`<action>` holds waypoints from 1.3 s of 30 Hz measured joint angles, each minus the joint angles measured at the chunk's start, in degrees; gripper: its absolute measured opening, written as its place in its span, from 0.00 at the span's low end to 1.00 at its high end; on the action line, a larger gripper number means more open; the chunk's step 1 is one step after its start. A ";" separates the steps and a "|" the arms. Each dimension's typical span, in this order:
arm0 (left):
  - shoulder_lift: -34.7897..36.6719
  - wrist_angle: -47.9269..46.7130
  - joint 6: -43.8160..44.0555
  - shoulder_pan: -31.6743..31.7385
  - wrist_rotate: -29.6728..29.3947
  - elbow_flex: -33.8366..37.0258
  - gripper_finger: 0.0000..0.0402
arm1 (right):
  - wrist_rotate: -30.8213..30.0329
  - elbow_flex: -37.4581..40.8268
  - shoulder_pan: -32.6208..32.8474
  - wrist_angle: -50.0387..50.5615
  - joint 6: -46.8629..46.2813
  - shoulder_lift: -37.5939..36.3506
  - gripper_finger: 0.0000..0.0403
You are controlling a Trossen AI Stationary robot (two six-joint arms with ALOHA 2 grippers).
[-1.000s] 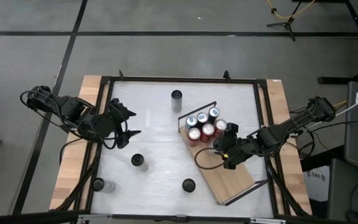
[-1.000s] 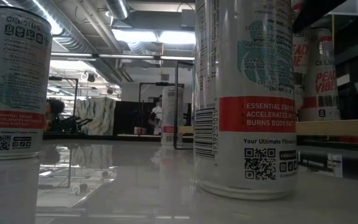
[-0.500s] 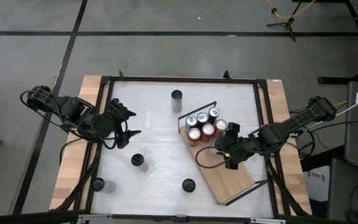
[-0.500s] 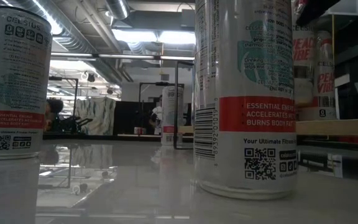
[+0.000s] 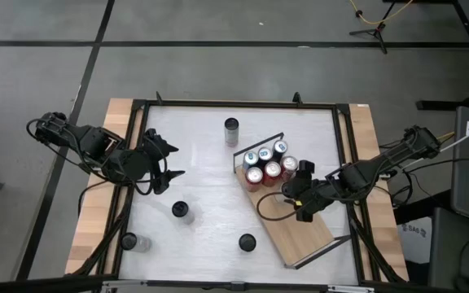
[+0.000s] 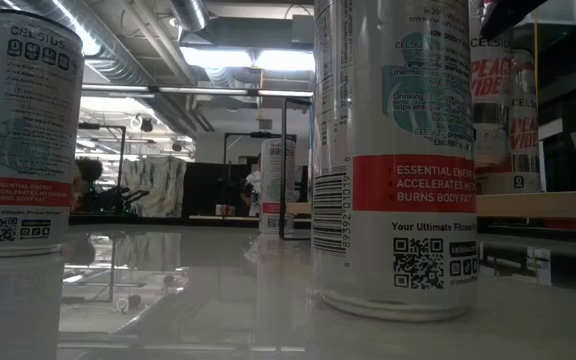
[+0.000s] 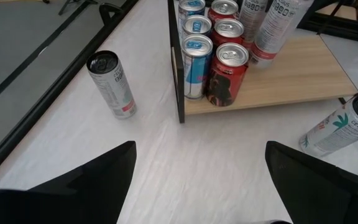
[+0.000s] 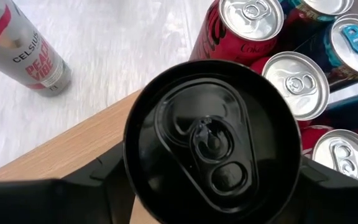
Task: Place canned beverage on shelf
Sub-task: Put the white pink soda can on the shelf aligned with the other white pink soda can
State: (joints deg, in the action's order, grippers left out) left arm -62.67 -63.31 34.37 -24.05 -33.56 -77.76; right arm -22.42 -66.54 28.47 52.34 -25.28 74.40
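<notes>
The light-wood shelf (image 5: 308, 232) lies slantwise on the table's right half, with several cans (image 5: 267, 163) grouped at its far end. My right gripper (image 5: 302, 173) is on a tall black-topped can (image 8: 213, 134) that is beside that group. No gap shows between the fingers and the can. The can's lower end (image 6: 493, 185) hangs just above the shelf board (image 6: 553, 205). My left gripper (image 5: 173, 163) hangs open above the table's left side, holding nothing. My right gripper has the black-topped can between its two fingers (image 8: 86, 186), one on each side of the can's wall just below the rim (image 8: 132, 165). The wide black top hides the spots of contact. The fingers slant down from the table's right. The can is held upright just above the shelf.
Several loose tall cans stand on the white tabletop: one at the far middle (image 5: 231, 130), one left of centre (image 5: 180, 209), one near the front (image 5: 247, 242) and one at the front left (image 5: 129, 242). Black wire rails (image 5: 259, 140) close the shelf's short ends.
In the low view, the can in my right gripper has moved up and a little toward the table's right above the shelf. It has stayed upright.
</notes>
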 joint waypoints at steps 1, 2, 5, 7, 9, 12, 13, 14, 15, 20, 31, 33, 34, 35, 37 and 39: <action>0.00 0.00 0.00 0.00 0.00 0.00 0.87 | 0.00 0.00 0.00 0.02 0.01 0.20 0.65; 0.01 0.00 0.00 0.00 0.00 0.00 0.87 | 0.09 -0.04 0.00 0.03 0.01 0.58 0.66; 0.01 0.00 0.00 0.02 0.00 0.00 0.87 | 1.50 -0.07 0.00 0.02 0.03 2.26 0.68; 0.01 0.00 -0.01 0.01 0.00 0.00 0.87 | 1.97 -0.07 0.00 0.02 0.07 3.38 0.68; 0.00 0.00 0.00 0.01 0.00 0.00 0.87 | 2.69 -0.08 0.01 -0.03 0.04 4.27 0.67; 0.01 0.00 0.00 -0.01 0.00 0.00 0.87 | 2.70 -0.09 0.02 0.00 0.05 5.38 0.66; 0.02 0.00 -0.02 -0.01 0.00 0.00 0.87 | 2.69 -0.09 0.01 0.02 0.06 5.53 0.66; 0.00 0.00 0.00 0.02 0.00 0.00 0.87 | 2.61 -0.09 0.00 0.02 0.05 5.61 0.66; 0.00 0.00 -0.01 0.01 0.00 0.00 0.87 | 2.57 -0.09 0.00 0.02 0.07 5.61 0.67; 0.01 0.00 0.00 0.01 0.00 0.00 0.87 | 2.61 -0.09 0.02 0.04 0.07 5.63 0.69; 0.02 0.00 -0.02 0.01 0.00 0.00 0.87 | 3.15 -0.11 0.00 0.09 0.09 5.63 0.71; 0.01 0.00 -0.02 0.01 0.00 0.00 0.87 | 3.48 -0.11 0.00 0.07 0.11 5.63 0.71; 0.00 0.00 -0.02 0.02 0.00 0.00 0.87 | 3.54 -0.11 0.00 0.07 0.12 5.63 0.71; 0.00 0.00 -0.02 -0.01 0.00 0.00 0.87 | 3.57 -0.11 0.00 0.07 0.12 5.63 0.71; 0.02 0.00 -0.02 0.01 0.00 0.00 0.87 | 3.88 -0.12 0.00 0.07 0.19 5.63 0.71; 0.00 0.00 -0.02 0.02 0.00 0.00 0.87 | 4.13 -0.14 0.00 0.07 0.54 5.63 0.71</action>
State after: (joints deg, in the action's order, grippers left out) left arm -62.67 -63.31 34.35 -24.03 -33.56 -77.76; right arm -18.30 -66.68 28.47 52.40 -24.74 80.03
